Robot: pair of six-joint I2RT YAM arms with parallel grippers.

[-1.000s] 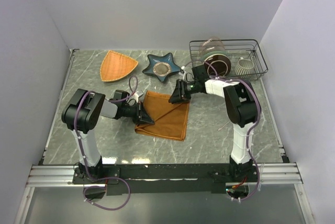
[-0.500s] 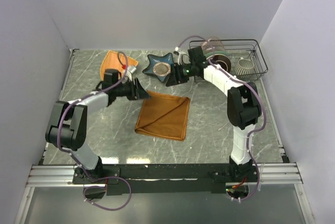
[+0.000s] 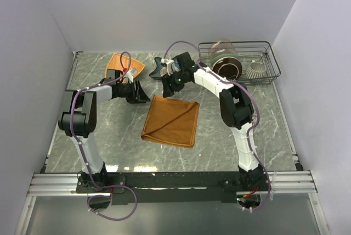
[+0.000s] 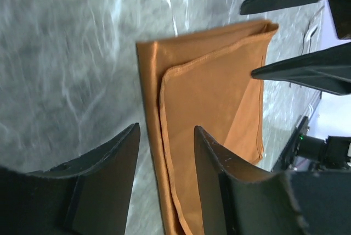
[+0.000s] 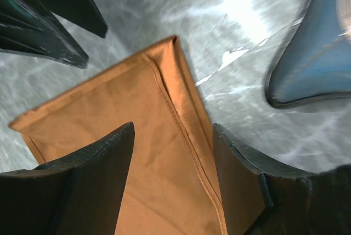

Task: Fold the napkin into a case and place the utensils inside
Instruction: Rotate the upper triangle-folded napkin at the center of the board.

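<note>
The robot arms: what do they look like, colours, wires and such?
The left arm and right arm each have white tube-like links joined by bulky black rounded joints, with a thin purple cable looping alongside. A small green light glows near the right wrist. The jaws are matte black tapered wedges. Both bases sit on a silver rail.

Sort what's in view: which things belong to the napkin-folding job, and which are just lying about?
Job: napkin, folded; left gripper and right gripper, jaws open near its far edge. Utensils to the right of the napkin.
Lying about: woven triangular plate, blue star dish, wire rack with glass jar, brown bowl, white ribbed cup.
</note>
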